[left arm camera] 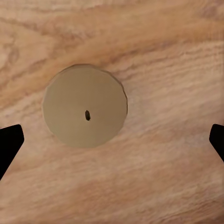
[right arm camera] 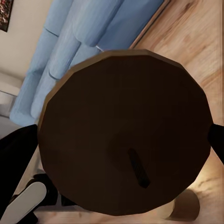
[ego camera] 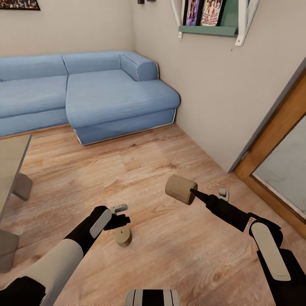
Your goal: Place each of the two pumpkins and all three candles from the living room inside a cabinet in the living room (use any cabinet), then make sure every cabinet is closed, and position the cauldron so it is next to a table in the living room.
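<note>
A tan candle (ego camera: 180, 188) is held off the floor, lying sideways, with my right gripper (ego camera: 191, 194) shut on it. Its dark end face (right arm camera: 123, 135) is close to the right wrist camera, between black fingers (right arm camera: 14, 154). A second candle (ego camera: 123, 236) stands upright on the wooden floor. My left gripper (ego camera: 122, 216) hangs just above it, open. In the left wrist view, that candle's round top (left arm camera: 85, 106) lies between the spread fingertips (left arm camera: 9, 142), untouched. Pumpkins, cabinet and cauldron are out of view.
A blue corner sofa (ego camera: 106, 93) stands against the far walls. A glass table (ego camera: 12, 165) with grey legs is at the left edge. At the right are a wall and a wood-framed door (ego camera: 280, 140), with a small grey doorstop (ego camera: 224, 192) on the floor.
</note>
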